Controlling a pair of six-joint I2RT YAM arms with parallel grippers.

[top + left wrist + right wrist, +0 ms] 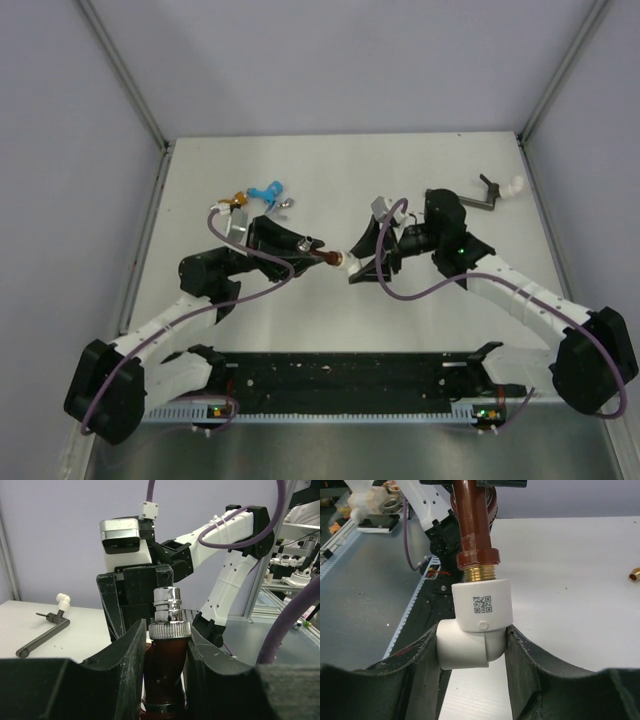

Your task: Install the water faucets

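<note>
1. Note left jaws clenched on the dark red-brown faucet (164, 675), right jaws clamped on the white elbow fitting (481, 611), both joined between the arms over the bench (400, 160).
2. Expect cross-threading if either arm tilts: brass thread (477, 575) not fully seated.
3. Expect slip of the smooth elbow under torque.
4. Check thread seating in the right wrist view only; find the light blue faucet (266, 189) and orange faucet (234, 199), lying on the bench, in the top view, not the left wrist view.

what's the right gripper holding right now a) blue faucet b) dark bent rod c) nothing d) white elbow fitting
d: the right wrist view shows the right gripper closed around the white elbow fitting, with the brown faucet meeting its top by a brass thread.
</note>
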